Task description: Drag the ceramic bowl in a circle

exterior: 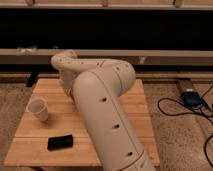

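Two loose things show on the wooden table (pixel 30 145): a white paper cup (pixel 38 109) near its left edge and a flat black object (pixel 60 142) toward the front. The bowl cannot be seen. The robot's thick cream arm (pixel 100 100) reaches across the tabletop and covers the middle and back of it, so the bowl most likely sits behind that bulk, under the wrist. The gripper is hidden there too, at the end of the wrist over the back of the table, left of centre. Its fingers are clenched, though whether they pinch the bowl's rim cannot be told. If the rim is caught, the step in hand looks like the very start of the circle. Doing it well calls for keeping the bowl's base flat on the wood and pulling low and sideways rather than lifting. The loop should be modest, clear of the paper cup on the left, the black object in front and the table's edges. A glossy rim may slip from a pinch, so gentle, even turns are the safer course.
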